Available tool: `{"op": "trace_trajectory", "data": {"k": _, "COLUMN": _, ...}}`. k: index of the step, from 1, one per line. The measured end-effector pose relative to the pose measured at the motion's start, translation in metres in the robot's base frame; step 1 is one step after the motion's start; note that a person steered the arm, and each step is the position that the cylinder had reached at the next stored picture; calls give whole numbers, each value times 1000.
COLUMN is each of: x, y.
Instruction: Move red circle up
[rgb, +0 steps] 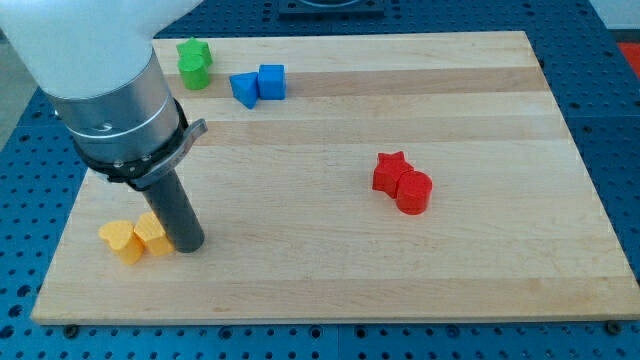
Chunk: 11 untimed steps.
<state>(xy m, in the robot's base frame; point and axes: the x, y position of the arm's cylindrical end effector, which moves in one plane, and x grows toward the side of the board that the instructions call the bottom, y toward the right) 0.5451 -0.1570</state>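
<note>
1. Nearest the view's bottom, two yellow blocks (135, 238) sit touching each other near the worktop (330, 285) left edge; the left one is a heart, the other's exact shape cannot be made out.
2. My tip (188, 243) rests on the worktop directly against the right side of the yellow pair. I carry no jaws, only the dark rod, so nothing is grasped.
3. Red circle (413, 191), the task item, lies right of the worktop centre, well apart from my tip.
4. Red star (390, 170) touches the red circle on its upper-left side.
5. Blue cube (271, 81) stands near the view's top, left of centre, with a second blue block (243, 89) touching its left side; that block's shape is unclear.
6. Green block (194, 62), roughly star-shaped, lies farthest back, near the worktop's top edge, just left of the blue pair and apart from it.
</note>
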Motion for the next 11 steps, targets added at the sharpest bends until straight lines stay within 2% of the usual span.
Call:
{"op": "trace_trajectory", "data": {"k": 2, "x": 0, "y": 5}}
{"op": "trace_trajectory", "data": {"k": 3, "x": -6, "y": 27}}
{"op": "trace_trajectory", "data": {"k": 7, "x": -10, "y": 235}}
{"op": "trace_trajectory", "data": {"k": 11, "x": -57, "y": 252}}
